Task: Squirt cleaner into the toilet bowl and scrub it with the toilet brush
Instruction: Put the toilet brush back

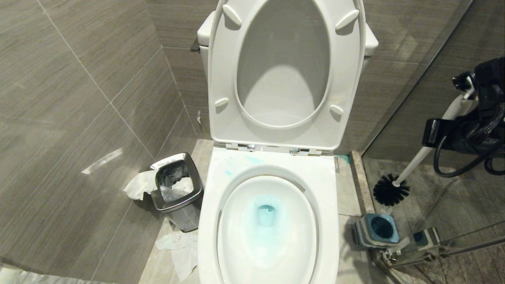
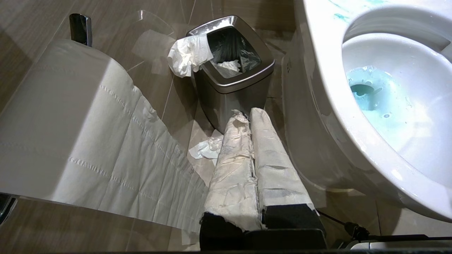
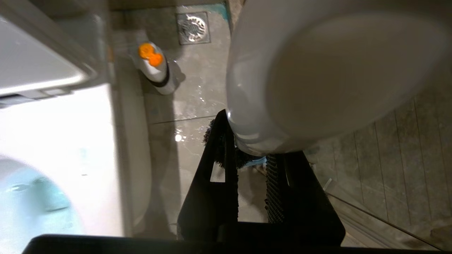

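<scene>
White-handled toilet brush [image 1: 418,159], bushy black bristles, gripped in right gripper [image 3: 247,165]

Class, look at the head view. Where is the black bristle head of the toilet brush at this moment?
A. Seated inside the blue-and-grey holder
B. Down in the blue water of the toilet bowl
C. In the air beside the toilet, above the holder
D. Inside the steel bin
C: the right gripper holds the toilet brush by its handle, bristles hanging above the holder, to the right of the toilet bowl.

Bright overhead light; right wrist view blurred.
</scene>
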Tool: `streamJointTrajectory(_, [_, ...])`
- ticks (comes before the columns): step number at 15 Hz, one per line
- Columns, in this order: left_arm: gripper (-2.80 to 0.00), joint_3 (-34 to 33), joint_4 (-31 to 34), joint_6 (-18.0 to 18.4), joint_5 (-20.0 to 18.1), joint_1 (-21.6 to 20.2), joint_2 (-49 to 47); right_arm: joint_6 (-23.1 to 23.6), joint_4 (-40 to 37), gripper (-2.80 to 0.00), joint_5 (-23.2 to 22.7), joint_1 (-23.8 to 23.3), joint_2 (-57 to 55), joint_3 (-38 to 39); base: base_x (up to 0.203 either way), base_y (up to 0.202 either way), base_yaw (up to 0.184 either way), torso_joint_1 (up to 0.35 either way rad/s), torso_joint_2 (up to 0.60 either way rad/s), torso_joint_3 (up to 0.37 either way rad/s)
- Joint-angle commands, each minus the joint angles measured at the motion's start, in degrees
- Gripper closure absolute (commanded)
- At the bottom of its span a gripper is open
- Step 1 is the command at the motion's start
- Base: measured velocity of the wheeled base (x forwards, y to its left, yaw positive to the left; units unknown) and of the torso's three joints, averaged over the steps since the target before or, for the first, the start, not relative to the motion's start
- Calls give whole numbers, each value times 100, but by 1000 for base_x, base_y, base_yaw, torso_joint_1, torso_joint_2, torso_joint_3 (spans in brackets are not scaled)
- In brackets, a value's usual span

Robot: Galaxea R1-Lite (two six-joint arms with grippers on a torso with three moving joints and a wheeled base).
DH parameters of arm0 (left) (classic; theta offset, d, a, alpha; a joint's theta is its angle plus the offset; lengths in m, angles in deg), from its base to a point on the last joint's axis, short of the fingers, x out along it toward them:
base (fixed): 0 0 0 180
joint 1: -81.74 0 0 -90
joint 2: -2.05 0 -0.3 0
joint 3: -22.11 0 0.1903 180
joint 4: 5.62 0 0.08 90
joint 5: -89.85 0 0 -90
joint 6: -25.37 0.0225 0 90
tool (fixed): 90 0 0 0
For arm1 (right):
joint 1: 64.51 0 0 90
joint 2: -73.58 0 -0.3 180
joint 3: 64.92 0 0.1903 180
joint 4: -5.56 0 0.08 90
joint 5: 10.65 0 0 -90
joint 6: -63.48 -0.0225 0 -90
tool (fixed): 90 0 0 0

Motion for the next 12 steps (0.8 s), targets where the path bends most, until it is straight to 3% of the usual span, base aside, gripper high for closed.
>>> streamJointTrajectory(1, [0,7,2,0,0,0,1,41,798,0,8,-190,-286,741,0,0,0,0,0,0])
streamJointTrajectory(4, [0,0,2,0,0,0,1,155,1678,0,10,-358,-634,1324,0,0,0,0,0,0])
streamJointTrajectory(12, [0,0,2,0,0,0,1,99,2971,0,15,-636,-1562,1874,0,0,0,0,0,0])
